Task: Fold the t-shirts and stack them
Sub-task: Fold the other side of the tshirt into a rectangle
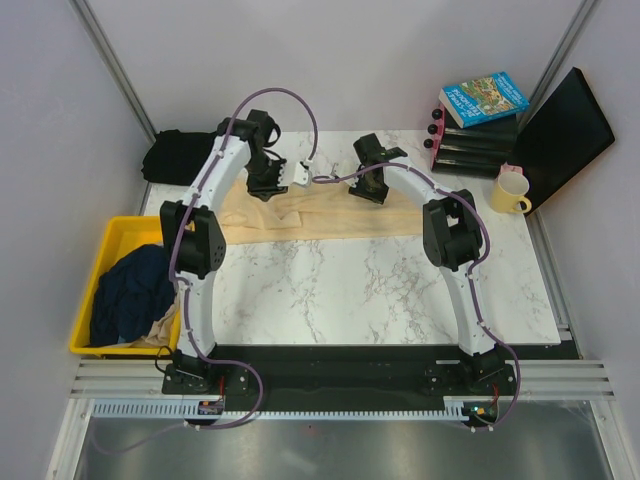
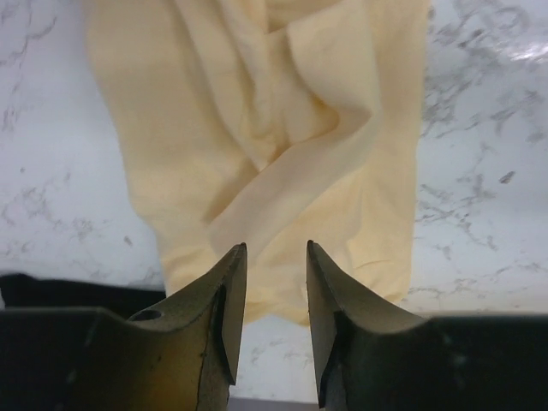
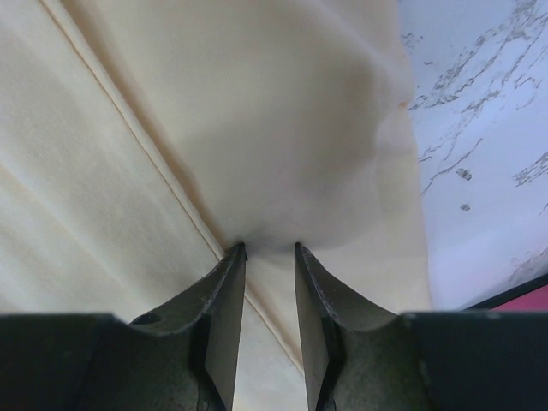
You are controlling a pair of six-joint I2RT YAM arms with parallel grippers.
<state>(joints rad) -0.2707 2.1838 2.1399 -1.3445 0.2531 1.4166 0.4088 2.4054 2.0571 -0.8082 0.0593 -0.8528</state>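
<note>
Cream-yellow t-shirt [image 1: 330,217] is lying just ahead of L gripper [image 2: 276,247], part-open, empty; R gripper [image 3: 270,247] part-open too, cloth bunching at its tips.

Quick count: four t-shirts, so one cream shirt [image 1: 330,220], one black shirt [image 1: 175,155], one navy shirt [image 1: 135,285], one beige shirt. One yellow bin [image 1: 120,228], one yellow mug [image 1: 508,192], one book [image 1: 483,97]. And two claws, the left claw [image 2: 276,257] and the right claw [image 3: 270,253].

Cream-yellow t-shirt [image 1: 330,215], grey-veined white table [image 1: 350,290], yellow bin [image 1: 110,245], navy shirt [image 1: 130,295], black shirt [image 1: 180,155]
</note>
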